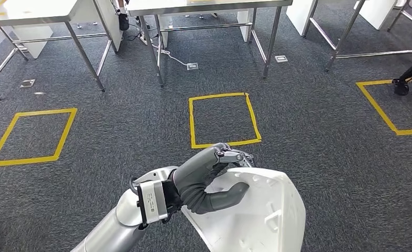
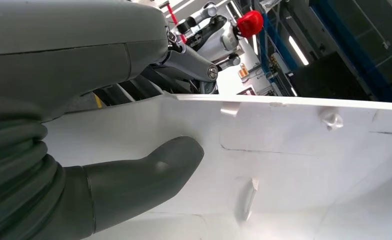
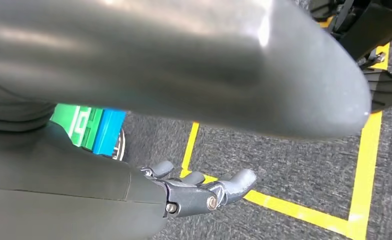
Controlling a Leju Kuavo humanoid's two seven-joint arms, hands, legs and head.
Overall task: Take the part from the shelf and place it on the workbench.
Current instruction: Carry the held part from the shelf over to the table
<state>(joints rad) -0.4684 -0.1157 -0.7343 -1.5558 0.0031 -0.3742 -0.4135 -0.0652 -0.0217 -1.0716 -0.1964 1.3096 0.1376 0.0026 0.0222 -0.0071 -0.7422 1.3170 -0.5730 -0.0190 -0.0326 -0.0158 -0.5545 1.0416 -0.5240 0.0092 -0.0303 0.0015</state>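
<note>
Near the bottom edge, left hand (image 1: 213,176) grips the white part (image 1: 256,212), partly cut off; right hand (image 3: 204,192) seems empty, fingers loosely apart.

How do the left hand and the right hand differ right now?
The left hand grips the white part, thumb pressed on its inner face and fingers hooked over its edge; the right hand holds nothing, fingers loosely curled and apart. The left hand is raised in front of the body in the head view; the right hand hangs above the carpet with yellow tape. Both share grey covers and darker fingers.
</note>
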